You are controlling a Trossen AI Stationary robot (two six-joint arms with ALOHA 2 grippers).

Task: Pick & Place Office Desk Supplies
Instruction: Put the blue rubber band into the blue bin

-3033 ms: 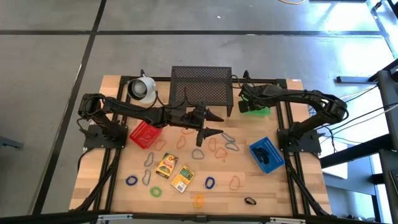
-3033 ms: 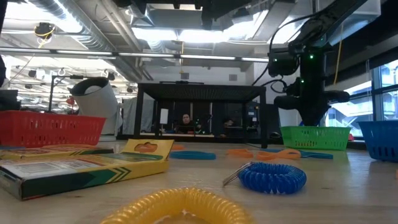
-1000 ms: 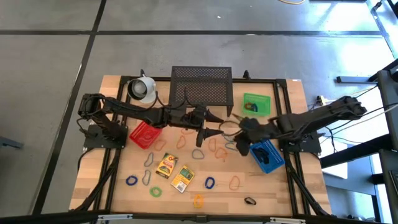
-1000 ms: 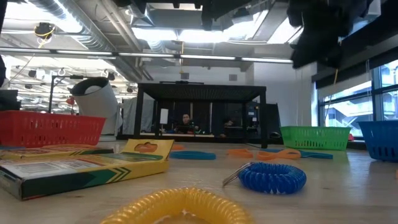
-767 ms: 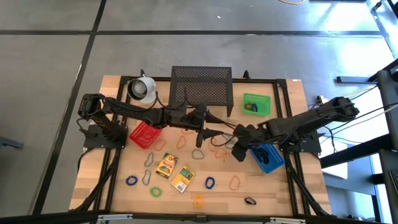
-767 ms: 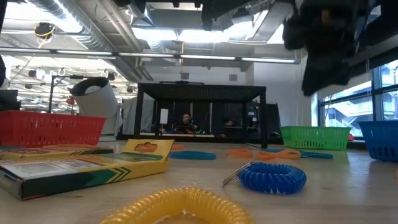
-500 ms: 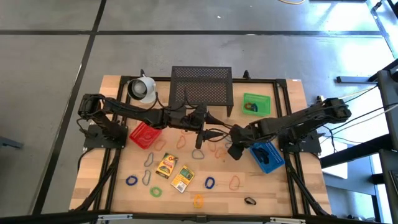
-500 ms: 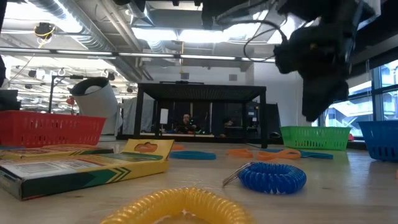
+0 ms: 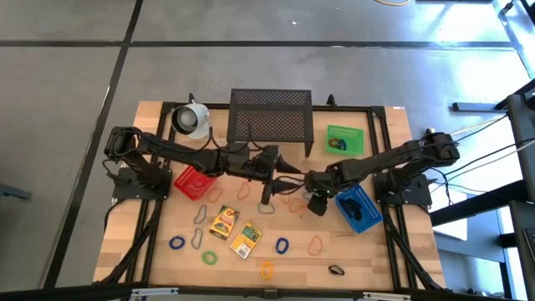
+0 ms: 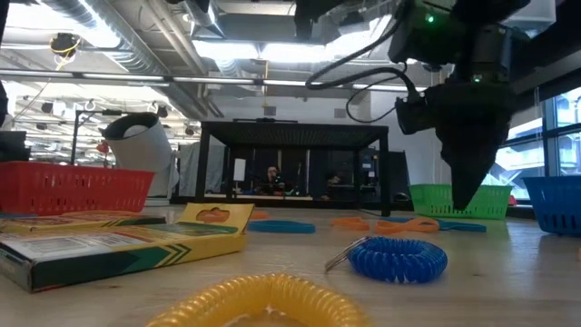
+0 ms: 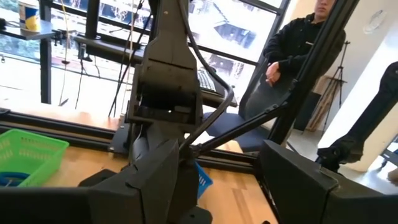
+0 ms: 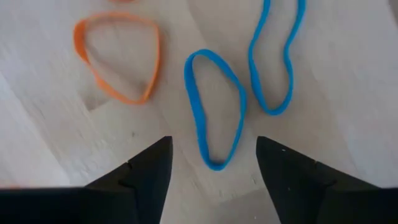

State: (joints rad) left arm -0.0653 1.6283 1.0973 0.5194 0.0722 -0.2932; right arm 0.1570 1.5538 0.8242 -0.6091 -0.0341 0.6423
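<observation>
While the right gripper (image 12: 211, 177) hangs just above the counter (image 9: 368, 251) with its fingers (image 12: 146, 171) spread wide and holding nothing, a blue elastic loop (image 12: 214, 109) lies flat on the wood directly between them. A second, longer blue loop (image 12: 273, 59) lies just beside it, and an orange loop (image 12: 118, 59) sits on the other side, apart from both.

In the high view this gripper (image 9: 316, 203) is at mid-counter among the scattered loops, near the blue bin (image 9: 358, 208). The left gripper (image 9: 267, 196), fingers also apart and empty as far as can be seen, hovers close by over the same cluster. Farther out lie two yellow packets (image 9: 224, 222), a red bin (image 9: 194, 181), a green bin (image 9: 344, 140), a white mug (image 9: 191, 119) and a dark mesh rack (image 9: 271, 114).

The blue loop looks thin, very light and limp, so it will likely sag and change shape once lifted. Lying flat, it offers little to pinch; I would judge the best hold to be across one strand at the narrow end, fingers pressed down to the wood before closing. It may slip out or snag its neighbour.

No writing on the packets or elsewhere can be read.
</observation>
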